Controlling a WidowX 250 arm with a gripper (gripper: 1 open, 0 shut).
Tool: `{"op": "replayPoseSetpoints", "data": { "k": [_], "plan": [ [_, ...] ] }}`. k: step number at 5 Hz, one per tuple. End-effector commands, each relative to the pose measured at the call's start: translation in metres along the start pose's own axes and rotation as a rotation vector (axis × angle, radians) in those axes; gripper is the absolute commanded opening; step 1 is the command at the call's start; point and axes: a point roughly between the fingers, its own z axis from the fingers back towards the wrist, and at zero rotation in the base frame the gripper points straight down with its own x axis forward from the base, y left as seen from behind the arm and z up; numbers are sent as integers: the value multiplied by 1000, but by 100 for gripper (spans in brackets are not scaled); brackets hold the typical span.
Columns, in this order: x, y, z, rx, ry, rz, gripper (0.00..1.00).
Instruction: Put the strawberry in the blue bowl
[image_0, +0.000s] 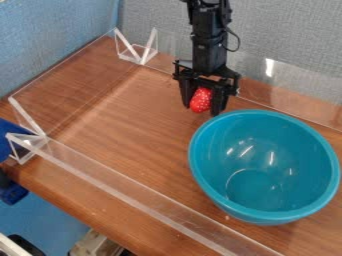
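A small red strawberry (202, 98) hangs between the black fingers of my gripper (203, 99), which is shut on it. The arm comes down from the top of the camera view. The strawberry is held above the wooden table, just beyond the far-left rim of the blue bowl (263, 164). The big teal-blue bowl stands at the right front of the table, glossy inside with nothing in it.
A low clear acrylic wall (114, 180) runs along the table's front-left side, with clear triangular brackets at the far back (134, 47) and at the left (27, 135). Another clear panel (297, 75) stands at the back right. Bare wood (120, 115) lies left of the bowl.
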Motion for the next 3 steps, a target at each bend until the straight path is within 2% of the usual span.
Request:
{"op": "replayPoseSetpoints", "data": {
  "k": [1,2,3],
  "plan": [
    [3,-8,44,16,-125,-40,0],
    [0,-11,54,17,-154,-51,0],
    [-1,-14,56,18,-164,-61,0]
  ]
}}
